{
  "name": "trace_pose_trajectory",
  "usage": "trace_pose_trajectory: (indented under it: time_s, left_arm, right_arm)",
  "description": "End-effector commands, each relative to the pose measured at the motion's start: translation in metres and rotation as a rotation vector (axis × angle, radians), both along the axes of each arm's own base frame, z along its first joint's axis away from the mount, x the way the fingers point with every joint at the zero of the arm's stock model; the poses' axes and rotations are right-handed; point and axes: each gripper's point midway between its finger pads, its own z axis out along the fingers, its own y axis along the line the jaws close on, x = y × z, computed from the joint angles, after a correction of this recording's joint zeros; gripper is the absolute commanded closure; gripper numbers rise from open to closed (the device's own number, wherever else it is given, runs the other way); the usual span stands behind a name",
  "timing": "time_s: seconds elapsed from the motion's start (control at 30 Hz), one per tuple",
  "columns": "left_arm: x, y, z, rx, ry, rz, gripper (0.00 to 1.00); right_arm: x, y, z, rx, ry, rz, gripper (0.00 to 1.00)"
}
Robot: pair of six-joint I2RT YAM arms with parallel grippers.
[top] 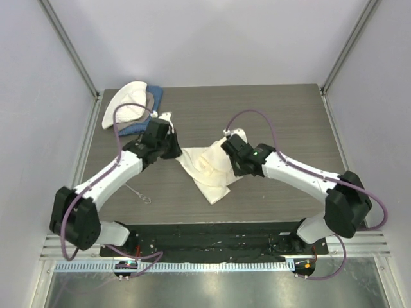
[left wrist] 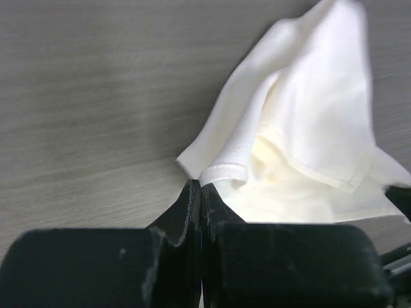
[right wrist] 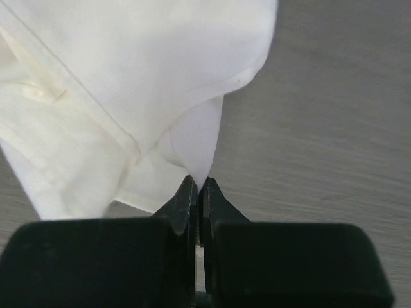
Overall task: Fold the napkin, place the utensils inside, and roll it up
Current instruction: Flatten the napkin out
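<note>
Cream napkin [top: 209, 168] is sitting bunched at table [top: 282, 115] centre. Left end effector [left wrist: 200, 188] is clamping its hemmed edge, right end effector [right wrist: 198, 181] is pinching a corner. Fork [top: 137, 192] is lying toward the near-left edge.

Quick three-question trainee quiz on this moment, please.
1. True or false: left pincer and right pincer are both shut on the thin cream cloth napkin.
2. The slim silver metal fork lies: A) on the napkin B) on bare table by the left arm C) in a pincer
3. Fill in: the stacked white, tan and blue cloths sit at the table's far-____ corner.
Key: 1 true; 2 B; 3 left.
</note>
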Motion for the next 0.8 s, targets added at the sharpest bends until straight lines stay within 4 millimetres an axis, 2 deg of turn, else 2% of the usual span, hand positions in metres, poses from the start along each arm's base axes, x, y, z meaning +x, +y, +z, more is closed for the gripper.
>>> trace_pose_trajectory:
  time_s: [0.0, 0.03, 0.07, 0.1, 0.13, 0.17, 0.2, 0.23, 0.3, 0.33, 0.37, 0.43, 0.47, 0.5, 0.57, 0.6, 0.63, 0.67, 0.7, 0.77]
  left_arm:
    - [0.012, 0.005, 0.109, -0.084, -0.196, 0.002, 1.0]
    - [0.013, 0.011, 0.121, -0.096, -0.214, 0.012, 1.0]
    - [0.01, 0.014, 0.148, -0.146, -0.262, 0.009, 1.0]
    - [0.008, 0.018, 0.158, -0.173, -0.272, 0.017, 1.0]
    - [0.013, 0.037, 0.17, -0.199, -0.297, 0.062, 1.0]
    - [0.006, 0.039, 0.183, -0.261, -0.314, 0.057, 1.0]
    - [0.008, 0.048, 0.191, -0.287, -0.341, 0.076, 1.0]
    - [0.012, 0.065, 0.193, -0.303, -0.352, 0.122, 1.0]
    - [0.011, 0.077, 0.184, -0.34, -0.324, 0.154, 1.0]
    - [0.011, 0.082, 0.17, -0.351, -0.289, 0.17, 1.0]
    - [0.016, 0.093, 0.162, -0.359, -0.272, 0.2, 1.0]
    - [0.014, 0.091, 0.127, -0.388, -0.156, 0.196, 1.0]
    - [0.013, 0.089, 0.116, -0.396, -0.115, 0.189, 1.0]
    - [0.012, 0.085, 0.101, -0.402, -0.066, 0.182, 1.0]
    - [0.004, 0.083, 0.073, -0.41, -0.003, 0.175, 1.0]
    - [0.001, 0.082, 0.063, -0.407, 0.021, 0.18, 1.0]
    - [-0.008, 0.081, 0.044, -0.411, 0.067, 0.184, 1.0]
    - [-0.01, 0.081, 0.038, -0.416, 0.074, 0.186, 1.0]
    - [-0.014, 0.079, 0.031, -0.418, 0.091, 0.183, 1.0]
    - [-0.026, 0.081, 0.014, -0.401, 0.129, 0.189, 1.0]
  right_arm:
    - [0.05, -0.032, 0.118, -0.054, -0.318, -0.095, 0.99]
    - [0.062, -0.041, 0.153, -0.02, -0.387, -0.136, 0.99]
    - [0.068, -0.048, 0.172, -0.009, -0.426, -0.156, 0.99]
    - [0.073, -0.055, 0.19, 0.0, -0.464, -0.174, 0.99]
    - [0.084, -0.069, 0.224, 0.028, -0.533, -0.211, 0.99]
    - [0.089, -0.075, 0.24, 0.041, -0.565, -0.225, 0.99]
    - [0.094, -0.08, 0.253, 0.054, -0.592, -0.234, 0.99]
    - [0.103, -0.082, 0.276, 0.086, -0.638, -0.226, 0.99]
    - [0.121, -0.098, 0.287, 0.099, -0.665, -0.25, 0.99]
    - [0.13, -0.093, 0.301, 0.139, -0.69, -0.211, 0.99]
    - [0.15, -0.109, 0.292, 0.118, -0.674, -0.249, 0.99]
    - [0.174, -0.117, 0.295, 0.125, -0.694, -0.262, 0.99]
    - [0.193, -0.121, 0.275, 0.103, -0.658, -0.278, 0.99]
    - [0.204, -0.134, 0.267, 0.089, -0.645, -0.312, 0.99]
    - [0.221, -0.143, 0.245, 0.089, -0.608, -0.347, 0.99]
    - [0.232, -0.149, 0.216, 0.066, -0.548, -0.371, 0.86]
    - [0.231, -0.151, 0.196, 0.053, -0.489, -0.378, 0.72]
    - [0.23, -0.148, 0.179, 0.061, -0.443, -0.384, 0.61]
    - [0.223, -0.145, 0.15, 0.063, -0.368, -0.377, 0.43]
    - [0.212, -0.127, 0.126, 0.138, -0.308, -0.338, 0.37]
